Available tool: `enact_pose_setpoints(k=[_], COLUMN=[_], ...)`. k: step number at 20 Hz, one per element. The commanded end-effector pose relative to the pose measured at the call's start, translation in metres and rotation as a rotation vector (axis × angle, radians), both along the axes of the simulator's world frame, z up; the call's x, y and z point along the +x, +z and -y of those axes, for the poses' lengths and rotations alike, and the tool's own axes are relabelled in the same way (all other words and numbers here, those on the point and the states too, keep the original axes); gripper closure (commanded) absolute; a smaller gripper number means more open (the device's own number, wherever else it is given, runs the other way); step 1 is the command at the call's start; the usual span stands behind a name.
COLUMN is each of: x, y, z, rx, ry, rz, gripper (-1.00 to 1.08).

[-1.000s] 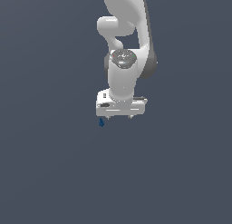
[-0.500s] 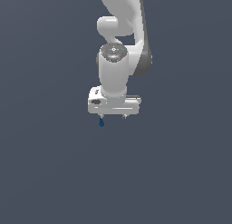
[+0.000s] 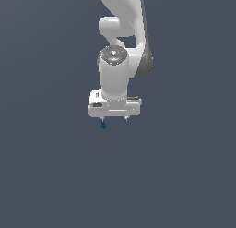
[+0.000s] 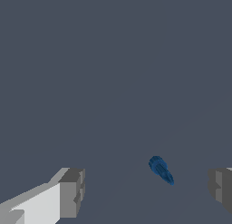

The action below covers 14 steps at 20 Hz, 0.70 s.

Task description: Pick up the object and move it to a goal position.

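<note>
The object (image 3: pixel 103 125) is a tiny dark blue blob on the grey floor, just under the white hand's end on the exterior view's left. My gripper (image 3: pixel 115 118) hangs above it, pointing down, with only short finger stubs showing below the hand. In the wrist view the object (image 4: pixel 160 169) lies in the gap between the two grey fingers (image 4: pixel 72 193), closer to one of them and touching neither. The gripper (image 4: pixel 147 191) is open, its jaws spread far wider than the blob.
A plain dark grey floor (image 3: pixel 50 176) fills both views. The white arm (image 3: pixel 120 42) rises from the hand toward the top of the exterior view.
The hand has shifted toward the exterior view's left and the wrist has turned, bringing the gripper more over the blob. The blob has stayed where it was.
</note>
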State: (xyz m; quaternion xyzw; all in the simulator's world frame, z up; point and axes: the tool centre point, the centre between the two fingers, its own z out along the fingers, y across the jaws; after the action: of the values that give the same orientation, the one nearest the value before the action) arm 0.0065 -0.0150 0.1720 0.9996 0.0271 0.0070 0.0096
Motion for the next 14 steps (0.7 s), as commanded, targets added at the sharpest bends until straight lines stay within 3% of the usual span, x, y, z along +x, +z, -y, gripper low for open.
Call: enact_pose_setpoints(k=[1, 14], x=[-0.002, -0.015], y=[-0.003, -0.024], z=[0.003, 0.023], rx=[-0.001, -0.004], ry=[0.034, 0.317], rz=[-0.002, -0.012], gripper=[-0.92, -0.92])
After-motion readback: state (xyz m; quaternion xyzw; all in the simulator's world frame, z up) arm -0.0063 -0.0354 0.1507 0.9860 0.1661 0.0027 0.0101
